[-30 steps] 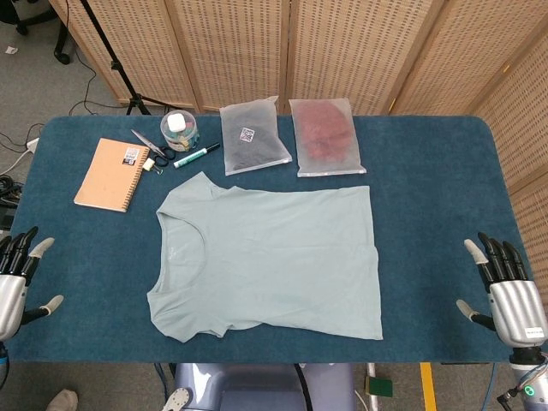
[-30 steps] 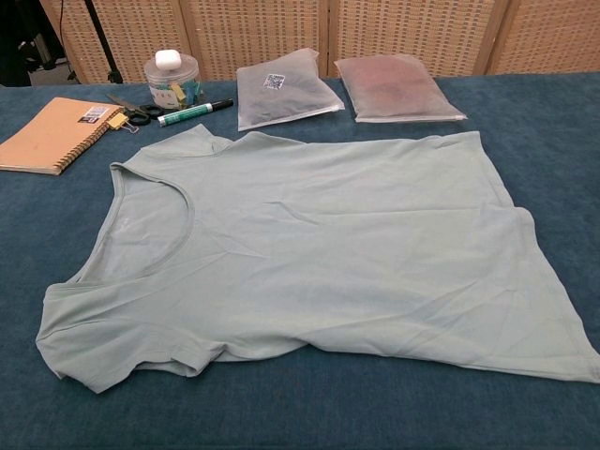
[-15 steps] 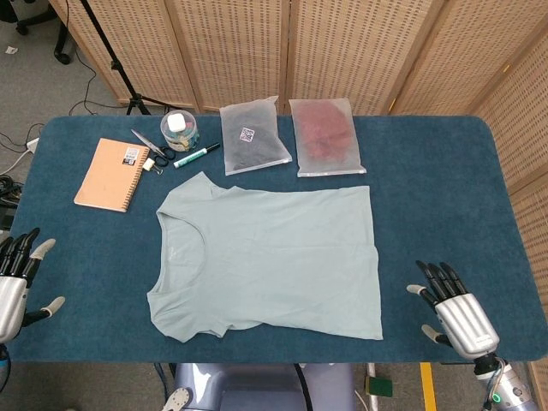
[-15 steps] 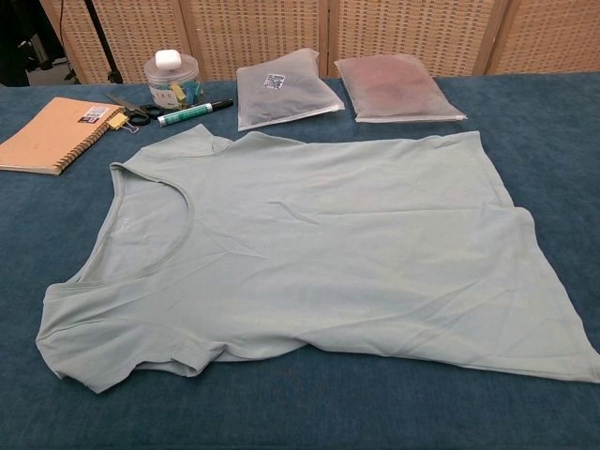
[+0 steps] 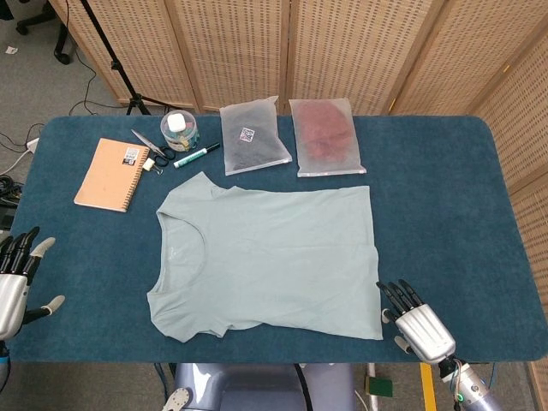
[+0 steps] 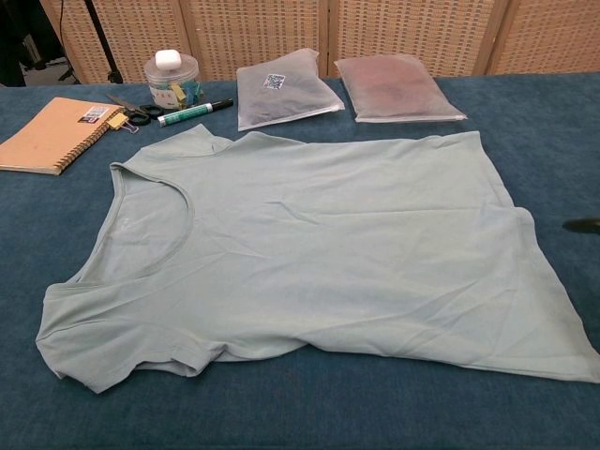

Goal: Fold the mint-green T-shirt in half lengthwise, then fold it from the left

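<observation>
The mint-green T-shirt [image 5: 270,259] lies spread flat on the blue table, neckline to the left and hem to the right; the chest view shows the T-shirt [image 6: 319,248] lightly wrinkled. My right hand [image 5: 419,324] hovers with fingers spread just beyond the shirt's near right hem corner, holding nothing; only a dark fingertip [image 6: 582,225] enters the chest view at the right edge. My left hand [image 5: 15,284] stays at the table's near left edge with fingers apart and nothing in it, well away from the shirt.
Behind the shirt lie an orange notebook [image 5: 109,174], scissors [image 5: 147,149], a clear jar [image 5: 179,130], a green marker [image 5: 196,155] and two bagged garments, dark [image 5: 252,134] and red [image 5: 325,135]. Wicker screens [image 5: 342,51] stand behind the table [image 5: 445,188].
My right hand has moved left along the near table edge, from the far right side to the shirt's near right hem corner. The left hand and shirt have not moved.
</observation>
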Robot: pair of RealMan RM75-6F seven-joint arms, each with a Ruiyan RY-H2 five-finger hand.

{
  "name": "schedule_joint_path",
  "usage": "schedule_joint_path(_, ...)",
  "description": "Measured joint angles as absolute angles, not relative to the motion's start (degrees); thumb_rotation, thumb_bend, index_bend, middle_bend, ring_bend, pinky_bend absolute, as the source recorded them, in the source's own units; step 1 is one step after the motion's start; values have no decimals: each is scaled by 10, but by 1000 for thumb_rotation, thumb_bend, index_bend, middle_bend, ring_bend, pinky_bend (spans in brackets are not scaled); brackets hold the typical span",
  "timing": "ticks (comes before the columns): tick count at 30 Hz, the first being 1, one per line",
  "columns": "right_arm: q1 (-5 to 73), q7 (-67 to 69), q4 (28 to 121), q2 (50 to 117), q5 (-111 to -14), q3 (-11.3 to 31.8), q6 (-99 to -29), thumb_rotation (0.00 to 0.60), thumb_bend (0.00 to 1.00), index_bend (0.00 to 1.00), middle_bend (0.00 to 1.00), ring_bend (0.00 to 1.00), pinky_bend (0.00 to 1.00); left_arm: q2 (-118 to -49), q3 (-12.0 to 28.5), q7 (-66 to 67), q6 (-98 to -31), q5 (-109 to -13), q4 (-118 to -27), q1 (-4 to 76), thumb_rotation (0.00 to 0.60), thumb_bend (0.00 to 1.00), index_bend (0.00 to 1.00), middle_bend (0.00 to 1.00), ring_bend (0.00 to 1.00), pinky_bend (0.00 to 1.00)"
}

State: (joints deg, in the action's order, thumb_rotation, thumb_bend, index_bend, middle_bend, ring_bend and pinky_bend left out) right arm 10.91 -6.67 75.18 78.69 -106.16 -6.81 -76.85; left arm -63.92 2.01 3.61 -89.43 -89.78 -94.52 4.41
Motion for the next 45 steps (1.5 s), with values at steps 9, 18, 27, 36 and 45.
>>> schedule_joint_path(9,114,-89,742,803,-1055,-77,-748,600,267,456,0,0,0,-637,20,33,-892,-897,-947,44,600,0,0,0,0,0)
schedule_joint_path(18,121,-106,761,801,-1047,-80,-735,600,311,456,0,0,0,-637,21,33,-888,-893,-947,45,600,0,0,0,0,0)
schedule_joint_path(27,129,-128,776,807,-1038,-82,-717,600,311,456,0,0,0,-639,22,37,-886,-889,-947,46,600,0,0,0,0,0)
schedule_joint_path(36,134,-137,776,816,-1035,-87,-708,600,311,455,0,0,0,-640,23,39,-883,-888,-948,46,600,0,0,0,0,0)
schedule_joint_path(45,139,-148,769,829,-1033,-85,-705,600,435,456,0,0,0,-640,23,39,-883,-887,-948,47,600,0,0,0,0,0)
